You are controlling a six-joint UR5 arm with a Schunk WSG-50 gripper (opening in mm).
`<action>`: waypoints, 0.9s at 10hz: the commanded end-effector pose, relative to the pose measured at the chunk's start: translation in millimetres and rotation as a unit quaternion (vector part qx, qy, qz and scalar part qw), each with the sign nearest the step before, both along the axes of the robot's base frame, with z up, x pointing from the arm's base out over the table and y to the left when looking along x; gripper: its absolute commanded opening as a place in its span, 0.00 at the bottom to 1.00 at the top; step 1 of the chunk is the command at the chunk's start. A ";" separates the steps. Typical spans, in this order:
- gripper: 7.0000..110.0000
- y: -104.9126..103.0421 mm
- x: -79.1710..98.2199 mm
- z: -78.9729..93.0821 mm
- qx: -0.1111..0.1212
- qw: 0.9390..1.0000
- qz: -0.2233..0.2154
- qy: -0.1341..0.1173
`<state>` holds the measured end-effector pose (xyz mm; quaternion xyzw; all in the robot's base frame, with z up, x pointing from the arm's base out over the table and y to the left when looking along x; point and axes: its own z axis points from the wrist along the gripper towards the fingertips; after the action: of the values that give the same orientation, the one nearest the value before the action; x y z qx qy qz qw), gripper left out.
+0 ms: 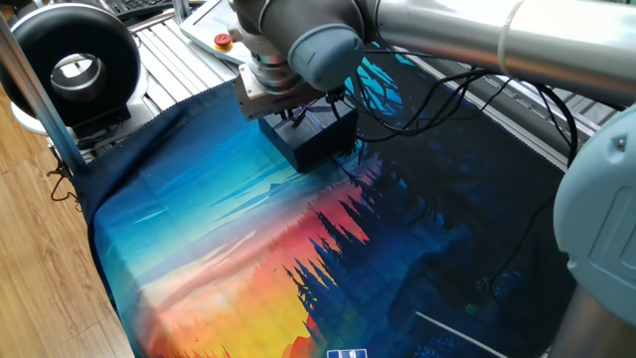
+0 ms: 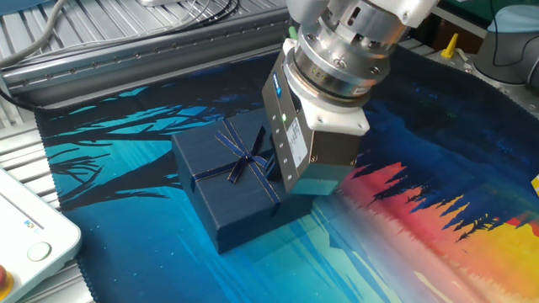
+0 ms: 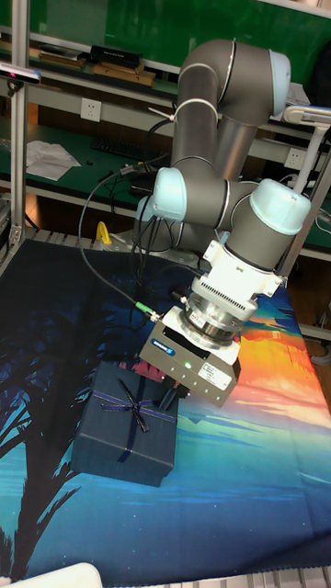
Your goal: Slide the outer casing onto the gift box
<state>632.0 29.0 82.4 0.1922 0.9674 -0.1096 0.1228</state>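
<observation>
The outer casing (image 2: pixel 234 183), a square navy ribbed sleeve with a thin ribbon bow on top, lies flat on the printed mat; it also shows in the tall fixed view (image 3: pixel 122 434) and in the first fixed view (image 1: pixel 316 137). My gripper (image 3: pixel 164 386) hangs just above the casing's edge on the arm's side, its dark fingers nearly shut and holding nothing. From the first fixed view the gripper (image 1: pixel 296 113) sits over the casing's top. The gift box is visible in all views. In the other fixed view the gripper's grey body covers the fingertips.
A black round fan (image 1: pixel 75 62) stands off the mat's corner. A white pendant with a red button (image 1: pixel 223 41) lies on the metal rails; its corner shows too (image 2: pixel 25 236). Black cables (image 1: pixel 452 89) trail across the dark part of the mat. The mat's edge (image 1: pixel 99 224) overhangs the table.
</observation>
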 end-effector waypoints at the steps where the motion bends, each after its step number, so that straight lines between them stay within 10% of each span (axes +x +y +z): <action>1: 0.00 0.8 -11.6 25.3 -0.006 1.000 -0.001 0.018; 7: 0.00 22.5 -37.5 111.2 -0.058 0.997 -0.025 0.039; 9: 0.00 7.3 -27.0 111.9 -0.083 0.996 -0.014 0.026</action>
<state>603.6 42.8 176.2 0.1971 0.9599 -0.1720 0.1007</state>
